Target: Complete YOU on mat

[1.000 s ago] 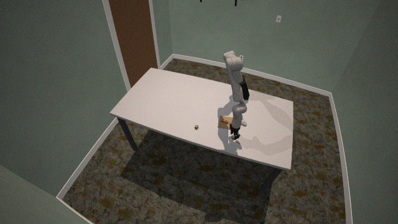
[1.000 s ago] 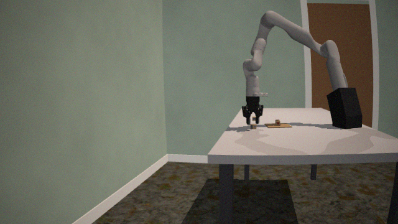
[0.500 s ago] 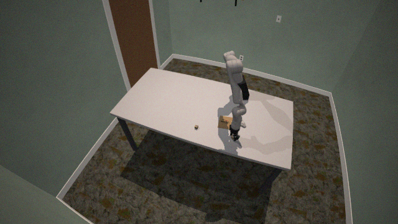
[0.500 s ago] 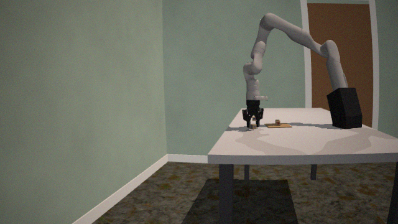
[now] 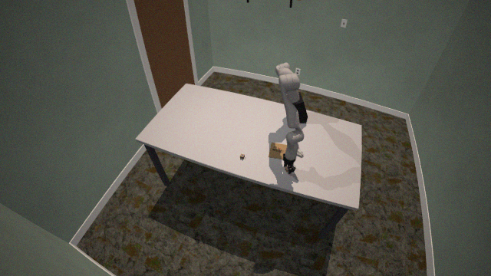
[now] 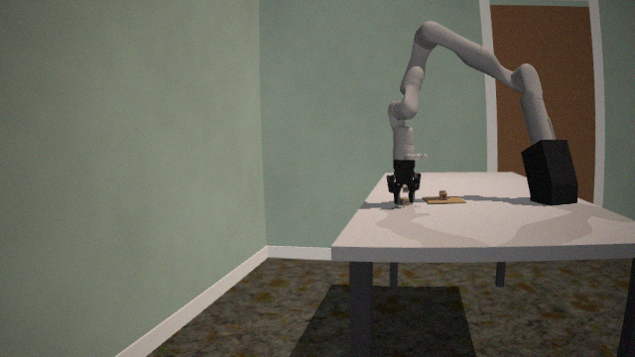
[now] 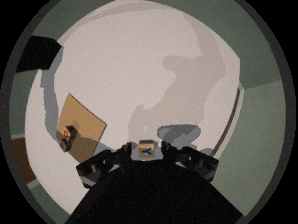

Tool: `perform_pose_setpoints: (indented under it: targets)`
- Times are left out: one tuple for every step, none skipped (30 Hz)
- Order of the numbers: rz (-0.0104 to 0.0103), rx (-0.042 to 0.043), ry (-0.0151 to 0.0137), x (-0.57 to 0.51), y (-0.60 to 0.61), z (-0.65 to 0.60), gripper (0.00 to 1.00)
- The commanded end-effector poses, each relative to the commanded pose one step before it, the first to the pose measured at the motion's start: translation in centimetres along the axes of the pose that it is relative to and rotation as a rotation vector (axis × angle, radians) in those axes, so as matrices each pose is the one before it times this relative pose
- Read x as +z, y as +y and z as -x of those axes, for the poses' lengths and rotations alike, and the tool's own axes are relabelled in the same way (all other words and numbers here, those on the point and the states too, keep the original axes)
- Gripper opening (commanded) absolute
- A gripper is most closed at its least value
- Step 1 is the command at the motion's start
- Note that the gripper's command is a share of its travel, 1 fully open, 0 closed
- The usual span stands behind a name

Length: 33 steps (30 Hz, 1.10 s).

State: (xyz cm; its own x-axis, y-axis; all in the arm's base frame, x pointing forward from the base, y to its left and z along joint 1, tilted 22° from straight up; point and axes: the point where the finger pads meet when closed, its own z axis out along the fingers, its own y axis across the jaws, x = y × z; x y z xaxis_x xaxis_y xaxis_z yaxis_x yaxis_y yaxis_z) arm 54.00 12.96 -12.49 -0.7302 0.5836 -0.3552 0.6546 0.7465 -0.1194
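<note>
Wrist view: claw (image 7: 147,157) stands part open astride a small block (image 7: 147,148) on the white surface (image 7: 133,56), gripping nothing; beside it, the tan mat (image 7: 85,123) carries two other blocks.

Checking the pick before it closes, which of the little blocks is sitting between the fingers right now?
The block off the mat, on the bare table beside it. The open gripper straddles it; two other blocks stand on the mat, and one sits far off alone.
</note>
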Motion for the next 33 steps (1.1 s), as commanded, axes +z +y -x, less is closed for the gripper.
perform_pose_setpoints:
  targets:
    - [0.00204,0.00001,-0.00053,-0.099,0.094,0.023,0.62]
    - [0.00000,0.00000,0.00000,0.000,0.000,0.000,0.62]
    - [0.00000,0.00000,0.00000,0.000,0.000,0.000,0.62]
    - [0.00000,0.00000,0.00000,0.000,0.000,0.000,0.62]
    - [0.00000,0.00000,0.00000,0.000,0.000,0.000,0.62]
    - [0.00000,0.00000,0.00000,0.000,0.000,0.000,0.62]
    - [0.00000,0.00000,0.00000,0.000,0.000,0.000,0.62]
    - [0.00000,0.00000,0.00000,0.000,0.000,0.000,0.62]
    - [0.00000,0.00000,0.00000,0.000,0.000,0.000,0.62]
    - [0.00000,0.00000,0.00000,0.000,0.000,0.000,0.62]
    - [0.00000,0.00000,0.00000,0.000,0.000,0.000,0.62]
    - [0.00000,0.00000,0.00000,0.000,0.000,0.000,0.62]
    - [0.00000,0.00000,0.00000,0.000,0.000,0.000,0.62]
    - [0.00000,0.00000,0.00000,0.000,0.000,0.000,0.62]
    - [0.00000,0.00000,0.00000,0.000,0.000,0.000,0.62]
    - [0.00000,0.00000,0.00000,0.000,0.000,0.000,0.62]
    - [0.00000,0.00000,0.00000,0.000,0.000,0.000,0.62]
    - [0.00000,0.00000,0.00000,0.000,0.000,0.000,0.62]
    - [0.00000,0.00000,0.00000,0.000,0.000,0.000,0.62]
    - [0.00000,0.00000,0.00000,0.000,0.000,0.000,0.62]
    - [0.00000,0.00000,0.00000,0.000,0.000,0.000,0.41]
    - [0.00000,0.00000,0.00000,0.000,0.000,0.000,0.41]
    - [0.00000,0.00000,0.00000,0.000,0.000,0.000,0.41]
    - [0.00000,0.00000,0.00000,0.000,0.000,0.000,0.41]
    - [0.00000,0.00000,0.00000,0.000,0.000,0.000,0.41]
    - [0.00000,0.00000,0.00000,0.000,0.000,0.000,0.41]
    - [0.00000,0.00000,0.00000,0.000,0.000,0.000,0.41]
    - [0.00000,0.00000,0.00000,0.000,0.000,0.000,0.41]
    - [0.00000,0.00000,0.00000,0.000,0.000,0.000,0.41]
    - [0.00000,0.00000,0.00000,0.000,0.000,0.000,0.41]
    - [0.00000,0.00000,0.00000,0.000,0.000,0.000,0.41]
    - [0.00000,0.00000,0.00000,0.000,0.000,0.000,0.41]
    - [0.00000,0.00000,0.00000,0.000,0.000,0.000,0.41]
